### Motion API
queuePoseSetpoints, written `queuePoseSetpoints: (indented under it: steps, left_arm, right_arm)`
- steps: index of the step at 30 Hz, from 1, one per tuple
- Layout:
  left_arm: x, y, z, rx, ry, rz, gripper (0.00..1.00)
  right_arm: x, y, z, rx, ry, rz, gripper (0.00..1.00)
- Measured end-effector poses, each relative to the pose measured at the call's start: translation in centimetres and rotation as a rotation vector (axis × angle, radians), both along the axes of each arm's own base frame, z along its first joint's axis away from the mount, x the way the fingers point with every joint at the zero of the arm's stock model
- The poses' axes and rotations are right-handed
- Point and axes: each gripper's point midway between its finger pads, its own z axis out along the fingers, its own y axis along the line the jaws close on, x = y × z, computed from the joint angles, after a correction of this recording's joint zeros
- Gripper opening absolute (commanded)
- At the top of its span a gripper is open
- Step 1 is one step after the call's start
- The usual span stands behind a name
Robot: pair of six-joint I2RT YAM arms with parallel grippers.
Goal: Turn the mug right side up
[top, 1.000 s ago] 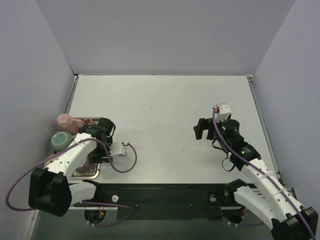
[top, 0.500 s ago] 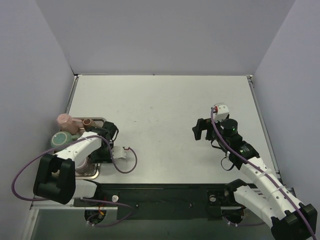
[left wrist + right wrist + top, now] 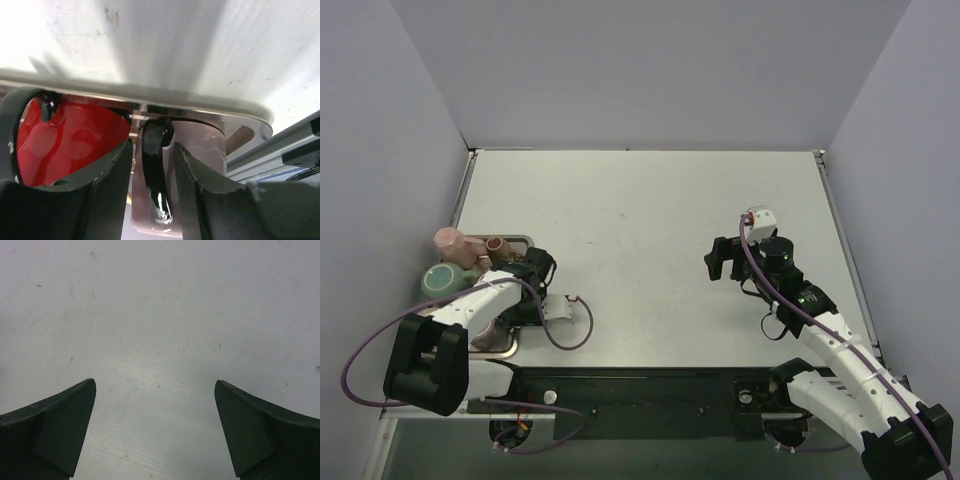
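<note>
L gripper narrowed astride mug handle, clamp unclear. Mug in tray, counter near-left, just ahead. R gripper wide open, empty, well apart.

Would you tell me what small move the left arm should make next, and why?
Probably close the left gripper on the black handle of the pale mug. In the left wrist view its fingers flank that handle with slim gaps showing, so it seems not yet gripped. A red mug sits close beside, so a firm hold should come before any lift.
</note>
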Motion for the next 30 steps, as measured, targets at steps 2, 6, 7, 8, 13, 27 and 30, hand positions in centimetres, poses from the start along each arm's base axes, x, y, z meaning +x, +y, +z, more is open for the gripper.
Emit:
queuePoseSetpoints:
  steps: [2, 6, 7, 8, 13, 27, 30]
  left_arm:
    - [-0.2, 0.1, -0.6, 0.005, 0.017, 0.000, 0.30]
    - [-0.6, 0.3, -1.0, 0.024, 0.039, -0.002, 0.00]
    - [-0.5, 0.3, -1.0, 0.024, 0.036, 0.000, 0.00]
    - [-0.5, 0.3, -0.9, 0.021, 0.037, -0.003, 0.00]
    - [-0.3, -1.0, -0.1, -0.048, 0.046, 0.009, 0.00]
    - [5.5, -12.4, 12.1, -0.663, -0.169, 0.238, 0.00]
    - [6.0, -14.9, 14.9, -0.807, -0.180, 0.328, 0.00]
  right_arm:
    - [0.0, 0.0, 0.0, 0.000, 0.000, -0.001, 1.00]
    - [0.1, -0.1, -0.1, -0.003, 0.001, -0.005, 1.00]
    - [0.1, -0.1, -0.1, -0.003, 0.001, -0.006, 1.00]
    - [0.1, -0.1, -0.1, -0.004, 0.002, -0.006, 1.00]
    - [0.1, -0.1, -0.1, -0.004, 0.002, -0.007, 1.00]
    - [-0.7, 1.4, 1.2, 0.087, -0.007, 0.024, 1.00]
    - [-1.8, 4.8, 3.2, 0.197, -0.038, 0.112, 1.00]
